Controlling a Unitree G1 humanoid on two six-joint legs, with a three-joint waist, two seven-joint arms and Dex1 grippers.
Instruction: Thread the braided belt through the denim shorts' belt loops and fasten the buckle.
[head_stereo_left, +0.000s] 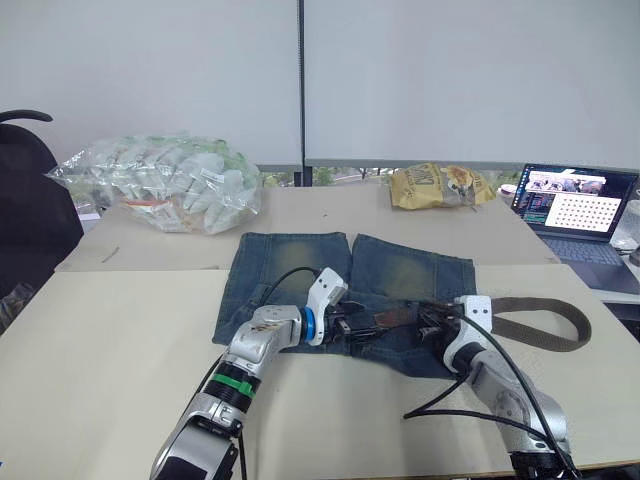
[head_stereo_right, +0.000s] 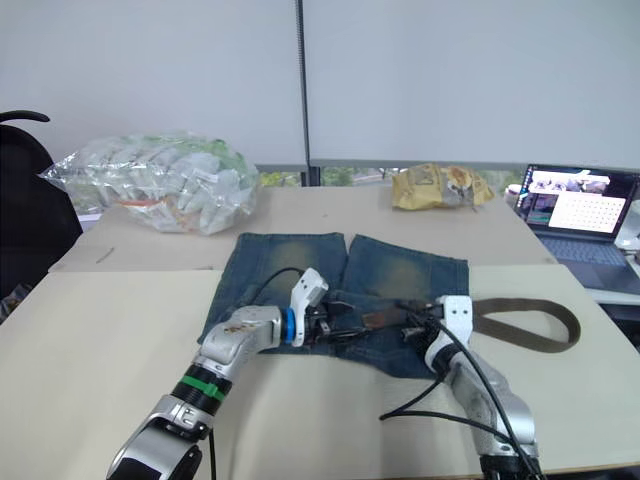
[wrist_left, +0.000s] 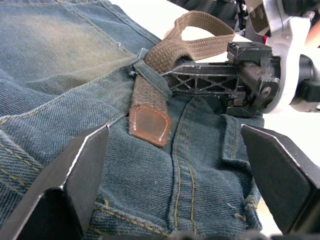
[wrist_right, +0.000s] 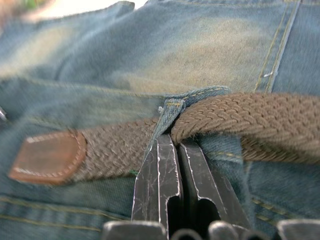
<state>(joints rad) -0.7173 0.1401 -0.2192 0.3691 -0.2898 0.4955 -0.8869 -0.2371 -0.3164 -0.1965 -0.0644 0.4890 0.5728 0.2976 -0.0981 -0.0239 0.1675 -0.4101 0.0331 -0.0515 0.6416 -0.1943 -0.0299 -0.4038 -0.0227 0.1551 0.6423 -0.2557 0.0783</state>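
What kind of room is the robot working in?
Probably an office or lab workroom. There are plain pale tables, an open laptop with its screen lit, a black chair and white blinds behind.

Hidden under the belt loop (wrist_right: 167, 117), right above the right gripper (wrist_right: 179, 150): a short stretch of the braided belt (wrist_left: 152, 97). Buckle end impossible to make out in the loop of strap lying beyond the right gripper. In the right wrist view, leather tip (wrist_right: 47, 156) blurred, far leg of the denim shorts (head_stereo_left: 300, 265) soft too. Left gripper (wrist_left: 175, 165) fingers cropped by the frame's lower edge. Laptop (head_stereo_left: 575, 210) screen too small to read.
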